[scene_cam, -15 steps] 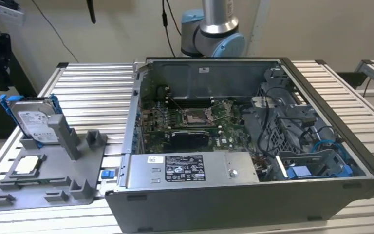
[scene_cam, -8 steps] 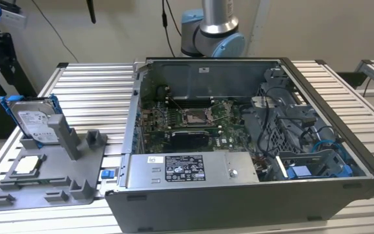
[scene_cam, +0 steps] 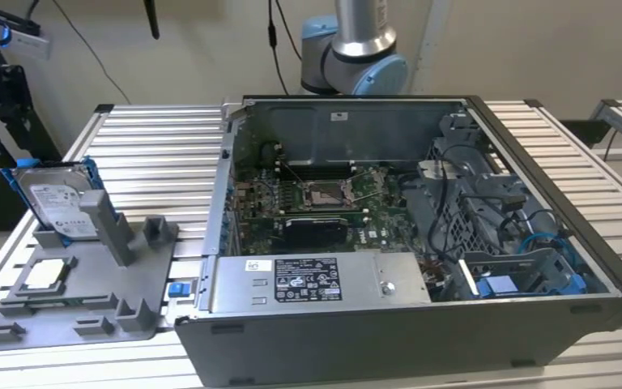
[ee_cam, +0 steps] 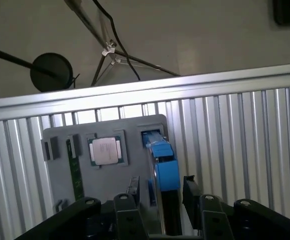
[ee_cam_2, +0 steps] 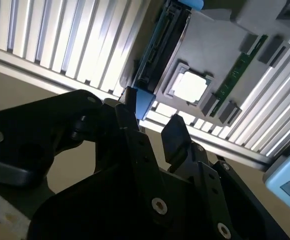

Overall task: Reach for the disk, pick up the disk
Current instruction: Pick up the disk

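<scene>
— Where is the disk?

— The disk [scene_cam: 57, 198] stands on edge at the exterior view's left, well apart from the open computer case [scene_cam: 419, 356]. It tilts a little rather than standing plumb. Its lower edge sits among the uprights of the grey holder [scene_cam: 84, 296], which lies on the slatted surface [scene_cam: 159, 154].

— Why on edge rather than flat?

— As I read it, on edge both broad faces are free, so a finger can come down either side. Lying flat, only the top face would be open to a grasp.

— And the blue frame?

— The blue caddy [ee_cam: 164, 167] wraps the rim. In the first wrist view the disk appears edge-on, a narrow strip running toward the claw [ee_cam: 161, 184].

— Has the claw got it?

— No. The jaws stand apart, wider than the disk is thick, with one of the fingers [ee_cam: 190, 187] on each side of its near end. In the second wrist view a blue corner sits just beside one fingertip while the other is clear of it. Nothing is clamped, and the claw holds nothing.

— So the reach is about done?

— I judge so, but the pick itself is not yet made.

— What else shares the holder?

— A square chip [ee_cam: 105, 150] sits in its own pocket just beside the disk, with a thin green board [ee_cam: 75, 172] slotted beyond it. Each has a separate seat, which I take as keeping the parts from crowding the grasp.
</scene>
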{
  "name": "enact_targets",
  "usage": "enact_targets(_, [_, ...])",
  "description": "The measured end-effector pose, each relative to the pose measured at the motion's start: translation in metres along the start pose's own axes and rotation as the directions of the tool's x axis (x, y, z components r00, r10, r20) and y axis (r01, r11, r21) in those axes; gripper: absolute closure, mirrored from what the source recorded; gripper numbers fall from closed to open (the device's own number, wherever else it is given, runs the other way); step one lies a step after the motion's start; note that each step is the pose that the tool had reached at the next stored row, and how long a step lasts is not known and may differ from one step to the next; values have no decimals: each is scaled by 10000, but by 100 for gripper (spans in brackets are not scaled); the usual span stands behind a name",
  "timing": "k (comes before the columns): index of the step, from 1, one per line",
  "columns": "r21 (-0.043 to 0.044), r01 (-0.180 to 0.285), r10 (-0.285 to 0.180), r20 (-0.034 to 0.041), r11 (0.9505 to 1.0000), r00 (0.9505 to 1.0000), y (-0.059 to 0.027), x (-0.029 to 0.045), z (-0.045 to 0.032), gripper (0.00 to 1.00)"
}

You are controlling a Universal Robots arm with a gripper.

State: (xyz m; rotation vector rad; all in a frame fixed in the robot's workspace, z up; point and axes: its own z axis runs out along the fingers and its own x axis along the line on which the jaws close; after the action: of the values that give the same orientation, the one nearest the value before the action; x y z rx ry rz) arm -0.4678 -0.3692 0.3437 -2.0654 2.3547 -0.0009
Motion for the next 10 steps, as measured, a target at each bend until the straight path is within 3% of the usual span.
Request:
enact_targets(7, [-3,104,-104,25,9999,9999,0,1,108,0])
enact_targets(10, [-9,165,-165,69,9999,9998,1,0,141,0])
